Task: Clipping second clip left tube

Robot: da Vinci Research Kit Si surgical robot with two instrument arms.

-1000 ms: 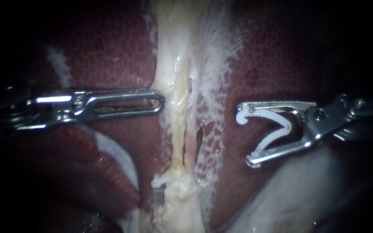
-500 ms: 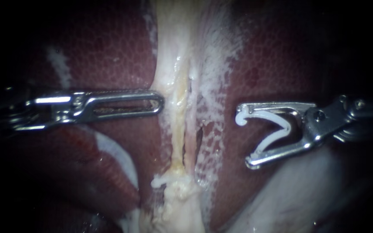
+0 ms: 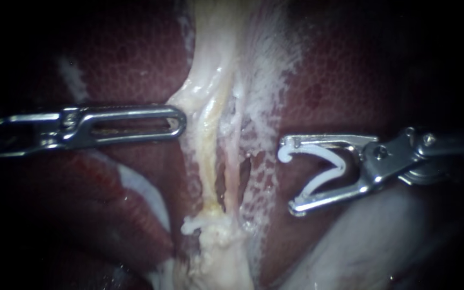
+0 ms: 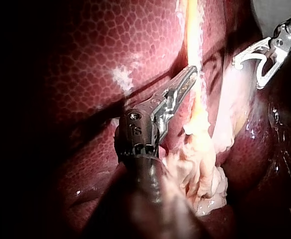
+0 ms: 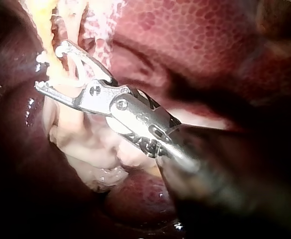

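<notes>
R instrument, jaws apart w/ open clip held between, faces 9 o'clock toward left tube, tube axis 12–6 o'clock; L instrument jaws clamped on pale tissue.

The tubes run down the middle, on the liver. The left tool lies left, pinching tissue at their edge. The right tool lies right, apart, a clip between its jaws.

Yellowish left tube, white clip open, apart
</notes>
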